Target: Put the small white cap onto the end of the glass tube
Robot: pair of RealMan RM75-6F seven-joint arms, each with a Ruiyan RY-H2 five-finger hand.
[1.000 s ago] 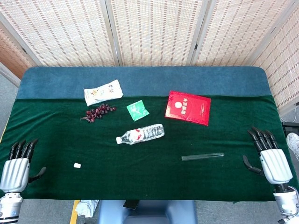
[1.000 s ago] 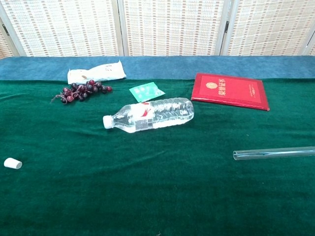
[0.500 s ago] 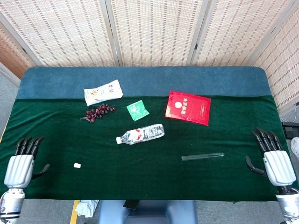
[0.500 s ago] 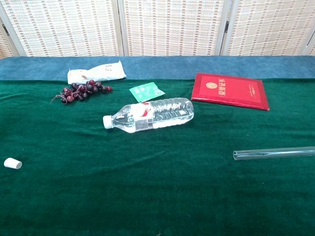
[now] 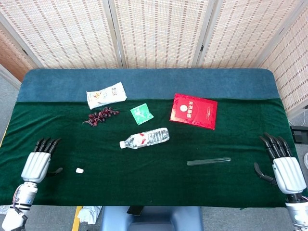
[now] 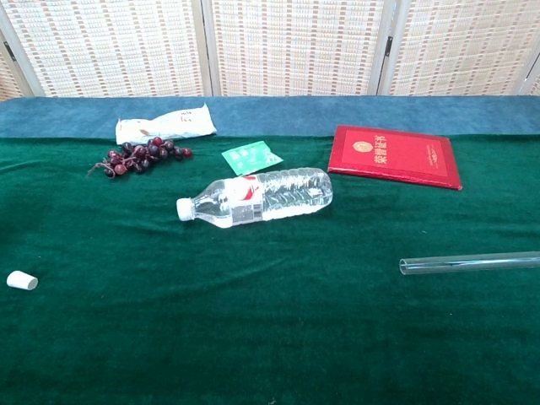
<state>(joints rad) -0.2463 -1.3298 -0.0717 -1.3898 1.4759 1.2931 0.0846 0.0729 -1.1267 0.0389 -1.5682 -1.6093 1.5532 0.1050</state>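
The small white cap (image 5: 80,170) (image 6: 22,281) lies on the green cloth near the front left. A clear glass tube (image 5: 209,161) (image 6: 469,263) lies flat at the front right, its open end pointing left. My left hand (image 5: 38,162) hovers palm down just left of the cap, fingers spread, holding nothing. Over the table's right edge, my right hand (image 5: 283,166) is empty too, fingers apart, well right of the tube. Neither hand shows in the chest view.
A plastic water bottle (image 5: 145,138) lies on its side mid-table. Behind it sit a red booklet (image 5: 193,111), a green sachet (image 5: 141,113), dark grapes (image 5: 101,116) and a white snack packet (image 5: 106,95). The cloth's front edge runs close below the cap.
My left hand has moved right and forward, closing in on the cap. My right hand has drifted slightly back and to the right. Cap and tube have not moved.
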